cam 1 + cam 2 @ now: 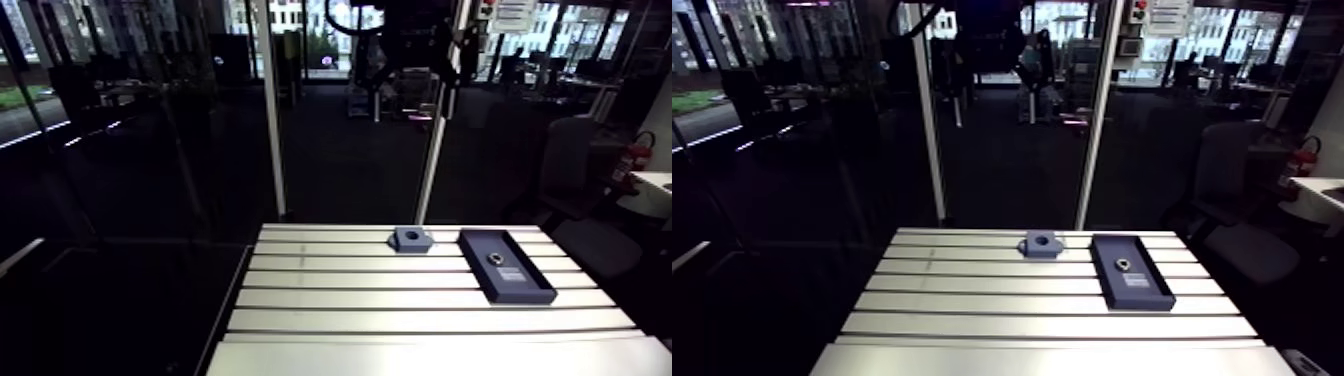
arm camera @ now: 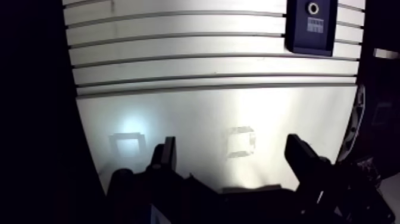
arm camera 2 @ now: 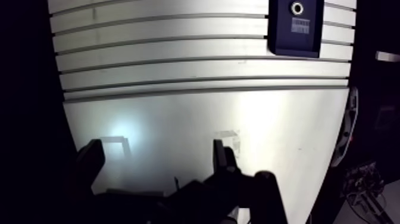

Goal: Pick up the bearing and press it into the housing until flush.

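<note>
Plainly, the claw (image 2: pixel 235 156) is held wide apart in the wrist view, with nothing gripped between its fingers (image 2: pixel 168 156), over a smooth stretch of the slotted aluminium desk (image 2: pixel 196 95). Well ahead of it, the ring-shaped bearing (image 2: pixel 313 8) is seen lying in a dark blue tray (image 2: pixel 311 43), next to a pale label (image 2: pixel 316 24). In the arm view, the grey housing (image 1: pixel 410 238) is set right of the frame's centre, just left of the tray and apart from it.

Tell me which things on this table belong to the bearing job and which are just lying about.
Job: bearing, dark tray holding it, housing, open gripper.
Lying about: label in the tray, two faint square marks on the table.
</note>
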{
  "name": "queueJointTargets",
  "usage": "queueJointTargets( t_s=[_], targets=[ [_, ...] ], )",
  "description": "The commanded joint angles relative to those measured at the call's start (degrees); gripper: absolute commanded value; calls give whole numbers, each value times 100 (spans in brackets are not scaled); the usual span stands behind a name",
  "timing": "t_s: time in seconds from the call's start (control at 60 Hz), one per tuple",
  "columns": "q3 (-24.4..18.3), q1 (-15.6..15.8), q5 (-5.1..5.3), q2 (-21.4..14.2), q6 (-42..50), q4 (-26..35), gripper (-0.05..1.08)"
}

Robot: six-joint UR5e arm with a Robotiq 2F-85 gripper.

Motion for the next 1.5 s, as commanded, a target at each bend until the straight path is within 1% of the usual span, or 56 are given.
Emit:
queueJointTargets(
  t_s=[0.017,0.3,0.45,0.567,0.6,0.717,0.733,0.75,0.767,0.783,0.8,0.817,0.833,0.85,0.867,0.883,0.9,0.933,1.2,1.267,1.3,1.5],
  targets=[
    [14,8,-8,-8,0,9,0],
    [24,9,-8,-15,0,9,0],
    [40,-6,-59,-9,-7,1,0],
    [83,-92,-69,-9,-48,-31,0],
    [133,-152,-85,-8,-149,-58,0],
    [180,-314,-87,33,-339,-77,0],
    [182,-398,-87,43,-424,-86,1],
    [182,-398,-87,43,-424,-86,1],
    [189,-493,-87,52,-497,-109,1],
    [189,-493,-87,52,-497,-109,1],
    [198,-604,-80,61,-575,-150,1],
    [198,-604,-80,61,-575,-150,1],
    [207,-718,-78,62,-661,-209,1],
    [207,-718,-78,62,-661,-209,1],
    [223,-832,-78,70,-756,-277,1],
    [223,-832,-78,70,-756,-277,1],
    [240,-924,-71,86,-853,-355,1],
    [258,-983,-77,103,-957,-426,1],
    [279,-1102,-87,329,-1223,-758,1],
    [287,-1195,-78,367,-1327,-852,1],
    [295,-1308,-62,424,-1448,-981,1],
    [365,-1583,-53,622,-1745,-1516,1]
  ],
)
